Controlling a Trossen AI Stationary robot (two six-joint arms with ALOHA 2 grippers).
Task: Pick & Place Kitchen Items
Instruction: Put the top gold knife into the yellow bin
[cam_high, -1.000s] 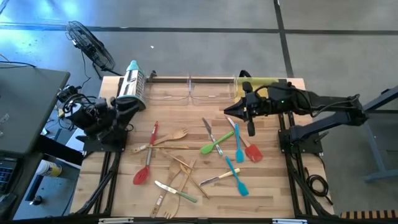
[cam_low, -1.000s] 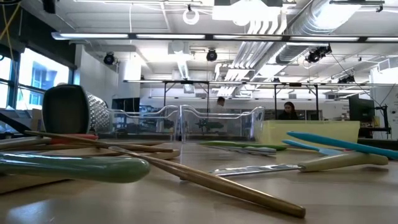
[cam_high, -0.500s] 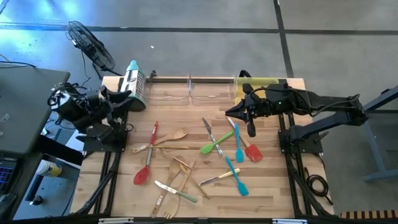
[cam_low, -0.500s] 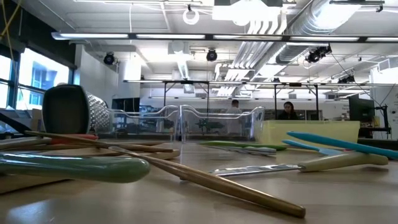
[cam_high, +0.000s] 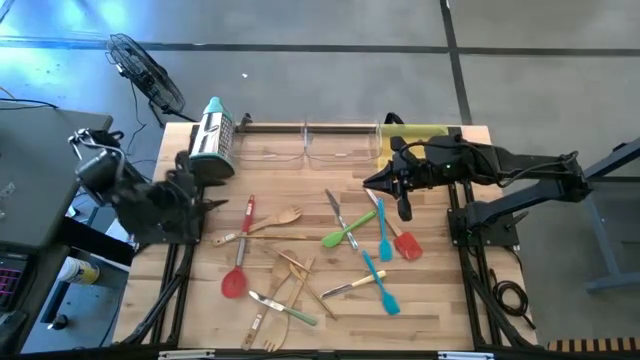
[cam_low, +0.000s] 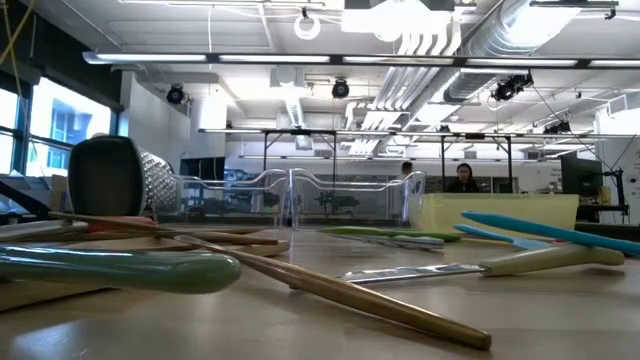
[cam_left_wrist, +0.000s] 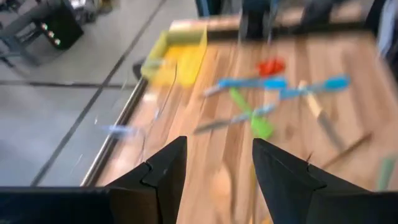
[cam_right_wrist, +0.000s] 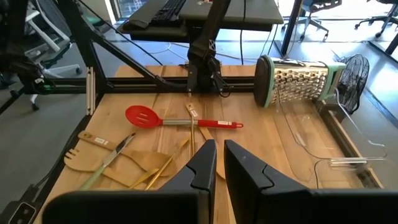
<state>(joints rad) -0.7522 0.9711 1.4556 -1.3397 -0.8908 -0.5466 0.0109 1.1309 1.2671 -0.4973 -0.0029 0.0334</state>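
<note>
The kitchen items lie scattered flat on the wooden table: a red slotted spatula, a wooden fork, a green spatula, two blue spatulas, a red spatula, and knives and wooden pieces. My left gripper hovers at the table's left edge, above the red spatula's handle end. It is open with nothing between its fingers. My right gripper hangs shut and empty above the table, right of centre. Neither gripper shows in the low view.
A steel box grater lies at the far left. Two clear trays and a yellow tray line the far edge. The right arm's base stands at the right edge. A fan stands on the floor beyond.
My left gripper has swung from beside the grater toward the table's near edge. It rose and rolled as it went, and now points across the table over the red spatula's handle. My right arm has kept still, and no utensil has clearly moved.
</note>
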